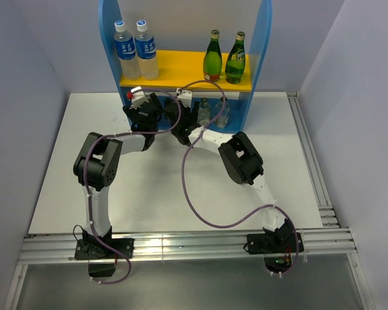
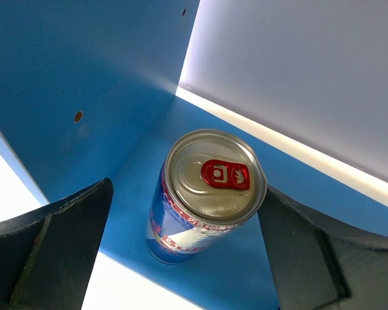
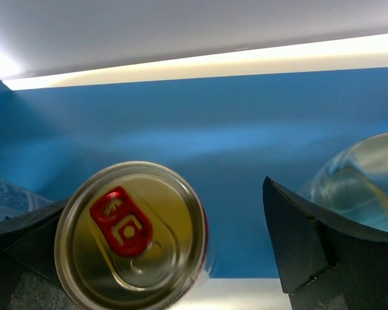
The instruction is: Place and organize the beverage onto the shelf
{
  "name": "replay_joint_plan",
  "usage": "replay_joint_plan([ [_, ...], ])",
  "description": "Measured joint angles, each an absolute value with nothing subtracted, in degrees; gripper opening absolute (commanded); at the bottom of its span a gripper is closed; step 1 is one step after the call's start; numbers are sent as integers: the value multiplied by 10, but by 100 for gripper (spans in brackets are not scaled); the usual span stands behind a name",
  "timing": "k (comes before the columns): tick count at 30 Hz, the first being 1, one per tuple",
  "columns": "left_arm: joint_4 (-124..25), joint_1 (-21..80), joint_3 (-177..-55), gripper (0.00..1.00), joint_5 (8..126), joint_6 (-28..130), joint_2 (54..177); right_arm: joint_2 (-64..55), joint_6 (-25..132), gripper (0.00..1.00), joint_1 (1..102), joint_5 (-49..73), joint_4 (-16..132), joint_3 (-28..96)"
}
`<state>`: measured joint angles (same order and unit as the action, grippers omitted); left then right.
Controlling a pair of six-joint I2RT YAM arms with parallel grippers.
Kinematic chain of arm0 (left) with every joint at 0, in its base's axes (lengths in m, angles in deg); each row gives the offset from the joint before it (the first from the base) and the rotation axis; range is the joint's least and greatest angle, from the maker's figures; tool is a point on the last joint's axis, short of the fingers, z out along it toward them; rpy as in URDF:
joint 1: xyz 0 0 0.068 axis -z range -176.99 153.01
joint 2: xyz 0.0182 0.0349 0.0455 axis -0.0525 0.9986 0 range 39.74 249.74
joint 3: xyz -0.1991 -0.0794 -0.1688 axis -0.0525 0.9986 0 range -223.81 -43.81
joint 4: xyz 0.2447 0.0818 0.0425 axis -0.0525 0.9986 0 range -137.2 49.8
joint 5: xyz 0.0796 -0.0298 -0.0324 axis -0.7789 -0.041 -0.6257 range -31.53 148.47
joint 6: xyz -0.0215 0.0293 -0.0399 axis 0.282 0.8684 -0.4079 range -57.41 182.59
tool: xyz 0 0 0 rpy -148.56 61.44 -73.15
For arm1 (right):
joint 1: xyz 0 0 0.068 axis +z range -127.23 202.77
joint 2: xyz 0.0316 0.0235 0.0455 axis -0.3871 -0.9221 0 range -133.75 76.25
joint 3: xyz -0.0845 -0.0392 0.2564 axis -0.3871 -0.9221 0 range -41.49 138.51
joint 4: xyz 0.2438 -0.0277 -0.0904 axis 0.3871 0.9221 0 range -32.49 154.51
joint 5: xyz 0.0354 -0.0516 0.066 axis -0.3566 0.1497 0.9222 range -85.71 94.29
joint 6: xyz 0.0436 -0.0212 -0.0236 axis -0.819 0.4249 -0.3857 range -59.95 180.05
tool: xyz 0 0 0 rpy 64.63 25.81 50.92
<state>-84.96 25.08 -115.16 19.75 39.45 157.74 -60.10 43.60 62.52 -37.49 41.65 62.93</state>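
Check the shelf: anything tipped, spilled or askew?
Nothing stands out. The green bottles and blue-label bottles stand upright on the yellow board; the can by the left gripper is upright and undented. The second can, at the right gripper, looks intact too. No spill visible.

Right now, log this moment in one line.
left gripper open around slim silver-blue can on blue board | right gripper open around second can | green bottles on yellow board

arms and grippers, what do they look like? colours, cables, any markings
Both the left arm and right arm have bulky black joint housings joined by white links, on black bases. A thin purple cable loops loosely along each. The gripper fingers are matte black wedges. No markings are readable.
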Motion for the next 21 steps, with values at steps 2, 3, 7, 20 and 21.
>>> replay_joint_plan([
  [2, -850, 251, -1151, 99, 197, 394, 1577, -601, 438, 100, 625, -366, 406, 624],
  [3, -850, 251, -1151, 99, 197, 394, 1577, -601, 440, 100, 624, -363, 399, 621],
  [7, -854, 250, -1141, 99, 197, 394, 1569, -598, 447, 100, 621, -345, 359, 608],
  [20, -846, 253, -1076, 99, 202, 394, 1495, -547, 456, 100, 620, -317, 305, 517],
  [21, -844, 253, -1076, 99, 203, 394, 1491, -542, 455, 100, 620, -317, 300, 514],
])
